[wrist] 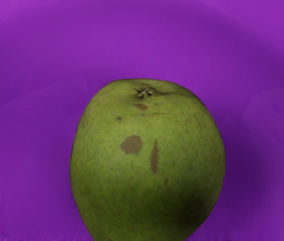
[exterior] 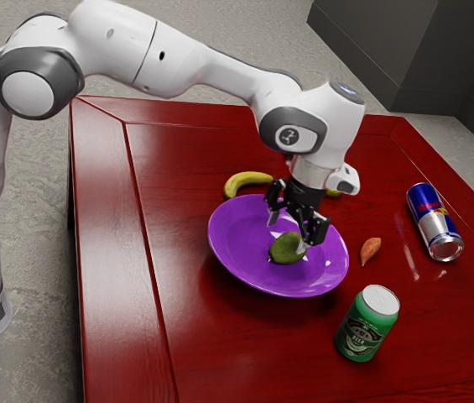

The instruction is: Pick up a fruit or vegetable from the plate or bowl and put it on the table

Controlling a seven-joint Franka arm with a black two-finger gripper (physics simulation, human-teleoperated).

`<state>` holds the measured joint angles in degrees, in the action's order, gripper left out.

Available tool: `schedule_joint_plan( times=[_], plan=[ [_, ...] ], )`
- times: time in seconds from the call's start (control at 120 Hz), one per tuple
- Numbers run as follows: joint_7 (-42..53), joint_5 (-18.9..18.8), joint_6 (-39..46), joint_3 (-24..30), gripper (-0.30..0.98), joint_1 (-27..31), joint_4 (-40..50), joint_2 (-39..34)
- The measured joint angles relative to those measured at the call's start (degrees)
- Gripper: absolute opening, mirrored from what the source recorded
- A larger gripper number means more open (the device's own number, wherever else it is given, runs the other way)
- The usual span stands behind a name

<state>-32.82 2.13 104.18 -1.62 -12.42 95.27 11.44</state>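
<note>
Pear (exterior: 283,249) on purple plate (exterior: 235,250), fingers (exterior: 314,230) wide apart; glossy red table (exterior: 220,353), grey floor (exterior: 35,260).

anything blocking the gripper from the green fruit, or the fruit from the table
Nothing visible stands between the open gripper and the fruit. On the way to the table, the plate's raised rim surrounds the fruit, so it would probably need lifting over that.

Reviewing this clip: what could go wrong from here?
The jaws stand open, low over the purple plate, and the green fruit has smooth, rounded sides, so it might slip out as they close.
A missed grip could push the fruit against the plate and slide both, perhaps into the banana close by.
Once set on the table, the fruit might roll.
</note>
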Motion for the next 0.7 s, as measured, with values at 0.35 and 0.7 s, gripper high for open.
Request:
schedule_joint_plan(
  times=[0.35, 0.7],
  plan=[
    [-0.86, 1.55, 2.19, 0.01, 0.69, -0.26, 1.75, 0.70],
    [-1.00, 1.32, 3.54, -0.29, 0.69, 0.18, 1.14, 2.14]
  ],
)
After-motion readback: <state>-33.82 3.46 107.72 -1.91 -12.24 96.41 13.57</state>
